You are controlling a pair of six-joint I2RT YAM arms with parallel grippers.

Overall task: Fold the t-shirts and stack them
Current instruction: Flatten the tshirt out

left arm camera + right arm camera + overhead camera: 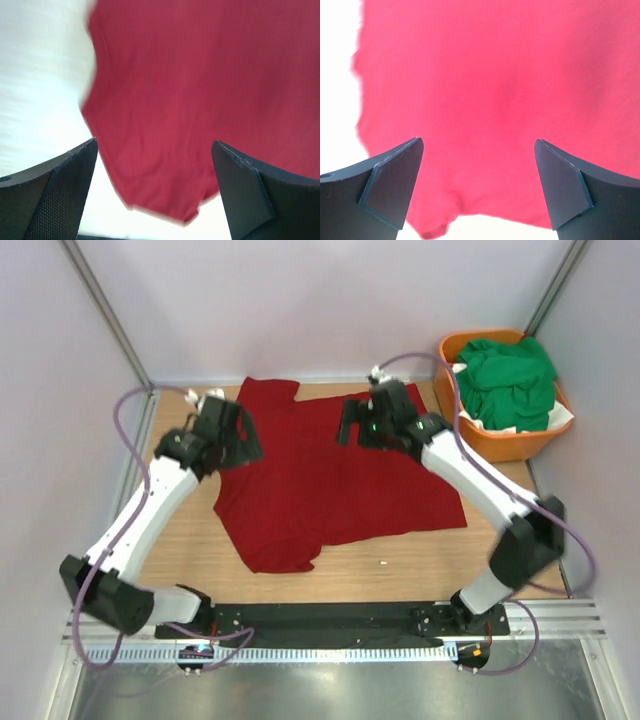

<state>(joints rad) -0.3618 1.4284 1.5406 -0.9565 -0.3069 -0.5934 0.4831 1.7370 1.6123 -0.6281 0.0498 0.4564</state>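
Observation:
A dark red t-shirt (330, 480) lies spread on the wooden table, with one sleeve at the far edge and another at the near left. My left gripper (246, 436) hovers over the shirt's far left edge, open and empty; in its wrist view the red t-shirt (200, 90) fills the space beyond the left gripper (155, 145). My right gripper (350, 421) hangs over the shirt's far middle, also open with nothing in it. Its wrist view shows the right gripper (479, 142) above the red t-shirt (495, 90). Green t-shirts (510, 380) sit bunched in the basket.
An orange plastic basket (500, 448) stands at the far right corner of the table (400, 555). Walls close in the table at the back and on both sides. A black mounting rail (330, 620) runs along the near edge.

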